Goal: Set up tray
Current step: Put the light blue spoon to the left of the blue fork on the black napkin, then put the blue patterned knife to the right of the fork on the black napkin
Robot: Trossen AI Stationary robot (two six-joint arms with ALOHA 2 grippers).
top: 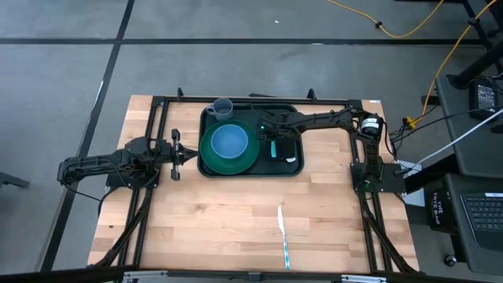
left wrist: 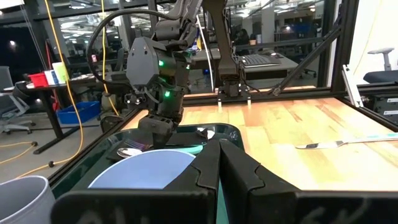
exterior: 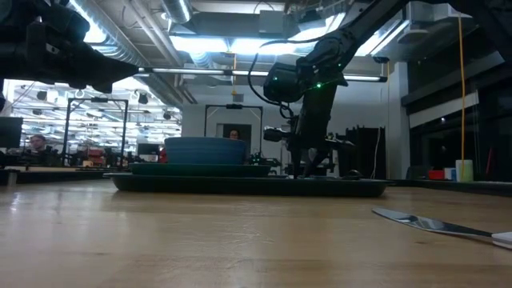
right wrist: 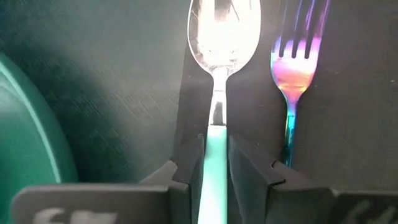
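At 9 o'clock on the desk [top: 236,220] the left pincer [top: 179,154] waits just off the tray's edge, fingers fully closed on nothing. Next over, the tray [top: 292,167] sits at 12 o'clock, holding a green plate [top: 211,159] with a blue bowl [top: 229,141] on it, and a grey cup [top: 222,106] at its far corner. Right of the plate, a black napkin [right wrist: 336,74] carries a spoon [right wrist: 219,37] with a fork [right wrist: 292,68] just beside it. Right pincer [right wrist: 217,165] is low over the napkin, fingers straddling the spoon's teal handle, slightly parted; cannot tell whether the pads touch the handle, looks like a release. Judgement: spoon is placed, so open a little more, then lift straight up, no sideways drift, or the handle gets dragged into the fork. At 5 o'clock on the desk a knife [top: 281,233] lies well apart from the tray, probably the next pick.
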